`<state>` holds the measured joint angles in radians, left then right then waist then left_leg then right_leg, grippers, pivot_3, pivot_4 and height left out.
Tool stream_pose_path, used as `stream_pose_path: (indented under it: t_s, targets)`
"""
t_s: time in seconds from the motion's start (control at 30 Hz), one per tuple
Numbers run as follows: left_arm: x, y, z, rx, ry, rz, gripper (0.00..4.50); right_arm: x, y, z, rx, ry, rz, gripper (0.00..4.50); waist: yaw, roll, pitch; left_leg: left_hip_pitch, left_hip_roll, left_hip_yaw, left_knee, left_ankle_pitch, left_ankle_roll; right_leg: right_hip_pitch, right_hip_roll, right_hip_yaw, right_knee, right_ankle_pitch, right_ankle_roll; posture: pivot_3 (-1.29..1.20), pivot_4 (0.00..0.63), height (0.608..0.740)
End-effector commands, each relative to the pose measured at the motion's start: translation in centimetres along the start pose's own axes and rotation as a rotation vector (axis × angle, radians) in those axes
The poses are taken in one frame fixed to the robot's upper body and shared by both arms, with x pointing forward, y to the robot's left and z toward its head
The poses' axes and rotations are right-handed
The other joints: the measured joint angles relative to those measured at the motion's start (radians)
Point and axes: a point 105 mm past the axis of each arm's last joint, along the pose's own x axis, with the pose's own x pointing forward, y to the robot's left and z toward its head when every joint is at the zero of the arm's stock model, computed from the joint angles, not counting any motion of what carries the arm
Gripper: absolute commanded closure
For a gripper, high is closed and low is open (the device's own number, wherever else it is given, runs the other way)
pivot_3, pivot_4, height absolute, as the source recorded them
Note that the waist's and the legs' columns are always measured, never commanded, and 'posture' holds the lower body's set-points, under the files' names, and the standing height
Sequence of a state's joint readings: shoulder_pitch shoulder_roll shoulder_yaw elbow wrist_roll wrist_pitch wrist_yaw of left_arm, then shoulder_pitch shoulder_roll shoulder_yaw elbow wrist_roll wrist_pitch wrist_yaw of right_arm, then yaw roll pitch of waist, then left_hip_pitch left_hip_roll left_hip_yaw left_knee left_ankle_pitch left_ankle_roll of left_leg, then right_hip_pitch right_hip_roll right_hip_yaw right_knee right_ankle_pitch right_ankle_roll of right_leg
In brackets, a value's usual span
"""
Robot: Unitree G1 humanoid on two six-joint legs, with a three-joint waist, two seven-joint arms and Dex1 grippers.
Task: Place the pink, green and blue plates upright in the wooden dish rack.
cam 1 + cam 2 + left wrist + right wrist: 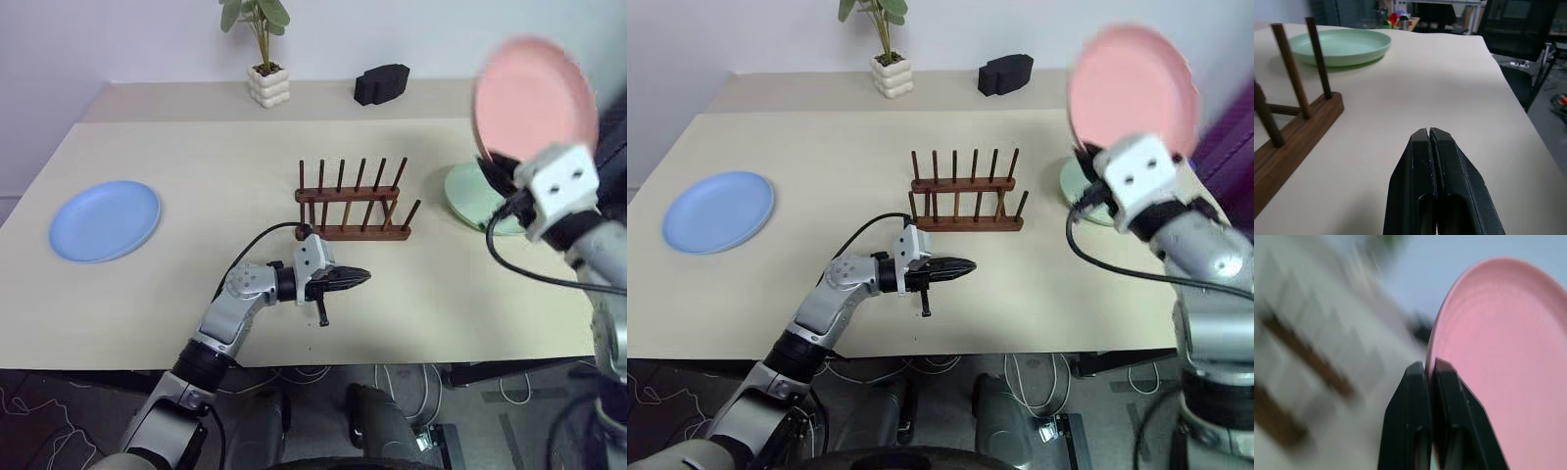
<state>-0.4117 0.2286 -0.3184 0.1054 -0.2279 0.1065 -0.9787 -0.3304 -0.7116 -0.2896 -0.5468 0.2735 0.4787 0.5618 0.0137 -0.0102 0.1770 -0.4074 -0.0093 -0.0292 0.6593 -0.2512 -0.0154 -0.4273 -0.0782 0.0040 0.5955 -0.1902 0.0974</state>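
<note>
Right gripper (1426, 369) clamps the pink plate (534, 98) by its rim, raised right of the wooden dish rack (355, 201). Left gripper (361, 277), fingers pressed together and holding nothing, hovers near the rack's near side.

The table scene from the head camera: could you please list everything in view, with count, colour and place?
Pink plate: one, salmon pink, held up in the air by its rim, above the table's right end.
Green plate: one, pale mint green, flat on the table right of the rack.
Blue plate: one, light blue, flat near the table's left end.
Dish rack: one, dark brown wood, empty, mid-table.
Potted plant: one, green leaves in a white pot, at the back.
Black block: one, at the back, right of the plant.
Table: one, beige.
Left gripper: black, shut, empty, in front of the rack.
Right gripper: black, shut on the pink plate.
</note>
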Motion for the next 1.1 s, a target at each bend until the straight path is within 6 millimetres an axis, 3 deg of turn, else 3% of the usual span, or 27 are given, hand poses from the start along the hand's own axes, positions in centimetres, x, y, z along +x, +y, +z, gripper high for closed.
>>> stream_pose_path:
  t_s: [0.03,0.2,0.3,0.57,1.1]
  targets:
    - [-0.4,0.6,1.3,0.038,-0.03,0.038,4.5,1.0,0.2,2.4,0.166,-0.152,0.071,4.44,0.001,-0.001,0.0,-0.001,0.0,-0.001,0.0,0.0,0.0,0.0,-0.001,-0.001,0.0,0.0,0.0,0.0,0.15,0.736]
    - [-1.3,1.2,1.8,0.032,-0.044,0.096,4.5,2.2,1.6,5.0,0.478,-0.336,0.295,4.44,-0.001,0.0,0.001,-0.001,0.001,0.0,0.002,0.0,0.0,0.0,-0.003,0.0,0.0,0.001,0.0,0.0,0.15,0.736]
    - [-1.8,1.3,1.8,0.036,-0.035,0.115,4.5,2.2,2.1,4.4,0.596,-0.319,0.39,4.44,-0.001,0.0,0.001,-0.001,0.001,0.0,0.002,0.0,0.001,0.0,-0.003,-0.001,0.0,0.0,0.0,0.0,0.15,0.736]
    - [-3.0,2.2,2.1,0.034,-0.039,0.173,4.5,2.8,0.7,2.9,0.911,-0.359,0.415,4.44,-0.003,0.0,0.001,-0.001,0.001,0.001,0.002,-0.001,0.001,0.0,-0.002,-0.001,0.0,0.001,0.0,0.0,0.15,0.736]
    - [-3.3,2.2,1.8,0.038,-0.029,0.185,4.5,4.3,-0.9,0.8,1.116,-0.361,0.317,4.44,-0.004,0.001,0.001,-0.001,0.0,0.001,0.002,-0.001,0.001,0.0,-0.002,0.0,0.001,0.001,0.0,0.0,0.15,0.736]
